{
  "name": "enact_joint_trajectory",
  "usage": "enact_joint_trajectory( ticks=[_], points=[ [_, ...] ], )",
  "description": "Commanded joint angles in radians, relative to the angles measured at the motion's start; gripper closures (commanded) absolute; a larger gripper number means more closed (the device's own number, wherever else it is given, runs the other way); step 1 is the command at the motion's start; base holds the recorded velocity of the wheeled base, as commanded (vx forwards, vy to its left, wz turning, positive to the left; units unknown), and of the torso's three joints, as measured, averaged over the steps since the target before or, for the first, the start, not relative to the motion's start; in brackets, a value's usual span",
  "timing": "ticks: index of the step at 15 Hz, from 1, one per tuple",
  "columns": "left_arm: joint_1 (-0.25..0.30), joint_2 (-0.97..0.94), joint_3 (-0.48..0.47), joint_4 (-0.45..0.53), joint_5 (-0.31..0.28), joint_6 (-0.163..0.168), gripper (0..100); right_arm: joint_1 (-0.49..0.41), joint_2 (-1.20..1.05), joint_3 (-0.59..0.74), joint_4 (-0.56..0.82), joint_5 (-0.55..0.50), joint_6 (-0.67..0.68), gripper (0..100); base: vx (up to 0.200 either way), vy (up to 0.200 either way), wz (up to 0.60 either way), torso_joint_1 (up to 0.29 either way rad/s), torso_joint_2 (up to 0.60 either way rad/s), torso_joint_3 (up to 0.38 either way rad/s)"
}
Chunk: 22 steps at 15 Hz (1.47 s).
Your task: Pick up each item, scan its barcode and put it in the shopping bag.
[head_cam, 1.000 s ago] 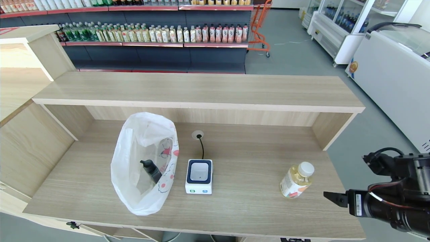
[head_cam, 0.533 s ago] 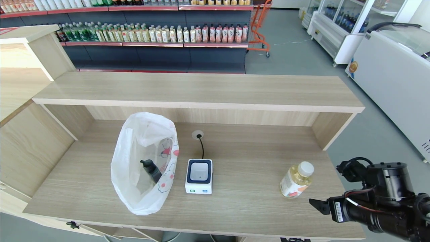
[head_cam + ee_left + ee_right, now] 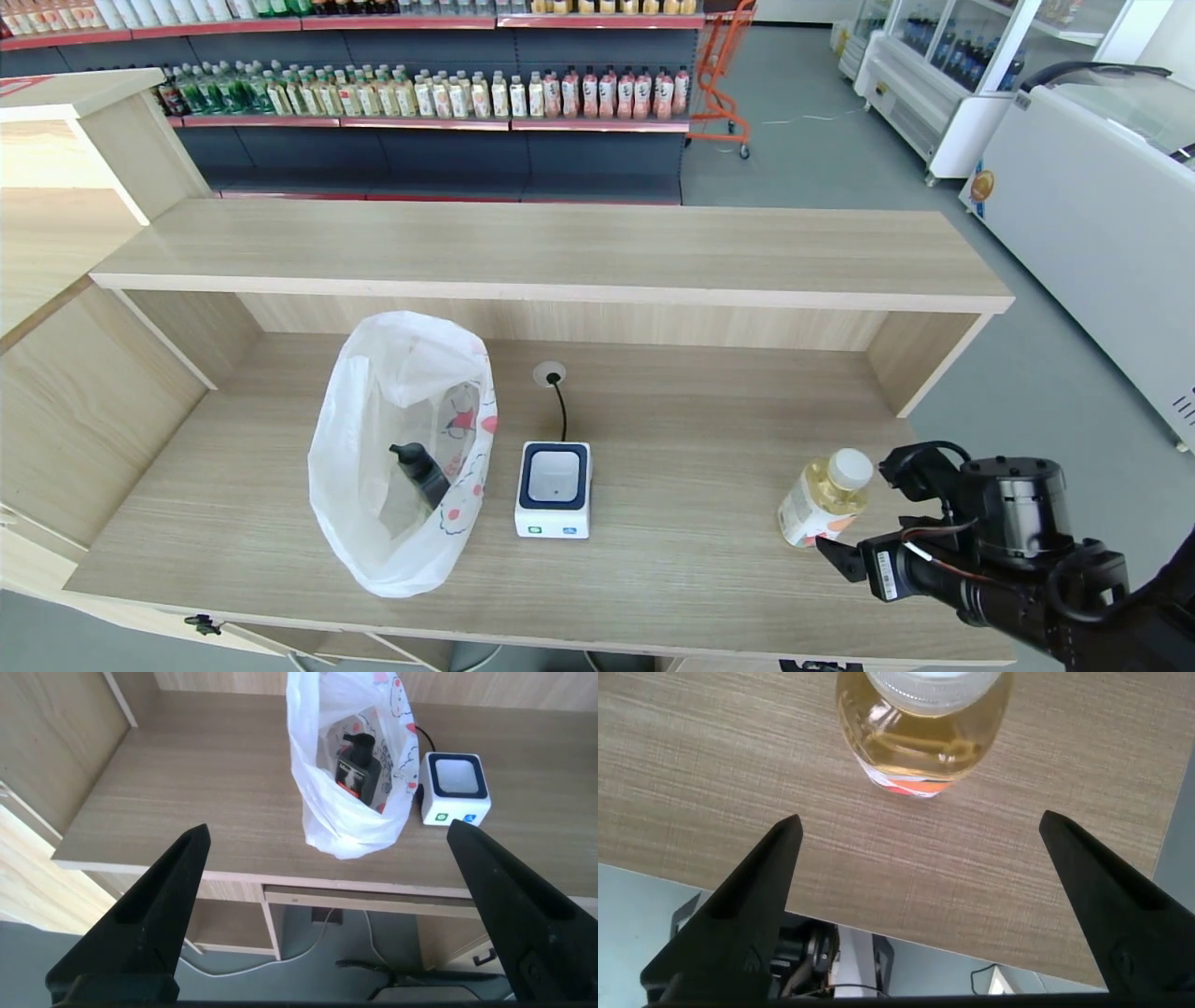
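Note:
A yellow drink bottle (image 3: pixel 824 502) with a white cap stands upright at the right of the counter. My right gripper (image 3: pixel 840 558) is open just in front of it, near the counter's front edge. In the right wrist view the bottle (image 3: pixel 920 728) lies just beyond the gap between the spread fingers (image 3: pixel 747 910) of that gripper (image 3: pixel 920 826), untouched. The white shopping bag (image 3: pixel 373 523) stands open at the left with a dark pump bottle (image 3: pixel 422 474) inside. The scanner (image 3: pixel 555 490) sits beside it. My left gripper (image 3: pixel 327 833) hangs open, raised in front of the counter, short of the bag (image 3: pixel 318 793).
The wooden counter (image 3: pixel 691 579) has a raised ledge (image 3: pixel 560 247) behind and side walls at both ends. A black cable (image 3: pixel 560 406) runs from the scanner to a hole at the back. Bare surface lies between scanner and bottle.
My right arm has moved left and forward along the counter's front edge, bringing the open gripper from off the right corner up close to the drink bottle. Nothing else has moved.

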Motion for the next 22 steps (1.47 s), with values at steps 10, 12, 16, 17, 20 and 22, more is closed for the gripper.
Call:
enact_joint_trajectory(
  ticks=[10, 12, 16, 17, 20, 22],
  points=[
    [0.001, 0.000, 0.000, 0.000, 0.001, 0.000, 0, 0.019, 0.227, -0.012, -0.266, 0.032, -0.077, 0, 0.000, 0.000, 0.00, 0.000, 0.00, 0.000],
    [0.001, 0.000, 0.000, 0.000, 0.001, 0.000, 0, 0.019, 0.248, -0.014, -0.292, 0.032, -0.079, 0, 0.000, 0.000, 0.00, 0.000, 0.00, 0.000],
    [0.001, 0.000, 0.000, 0.000, -0.001, 0.000, 0, 0.019, 0.316, -0.035, -0.395, 0.032, -0.088, 0, 0.000, 0.000, 0.00, 0.000, 0.00, 0.000],
    [0.001, 0.000, 0.000, 0.000, -0.001, 0.000, 0, 0.020, 0.325, -0.049, -0.401, 0.034, -0.088, 0, 0.000, 0.000, 0.00, 0.000, 0.00, 0.000],
    [0.001, 0.000, 0.000, 0.000, 0.001, 0.000, 0, 0.037, 0.356, -0.078, -0.436, 0.034, -0.088, 0, 0.000, 0.000, 0.00, 0.000, 0.00, 0.000],
    [0.000, 0.000, 0.000, 0.000, -0.001, 0.000, 0, 0.049, 0.382, -0.103, -0.467, 0.032, -0.089, 0, 0.000, 0.000, 0.00, 0.000, 0.00, 0.000]
  ],
)
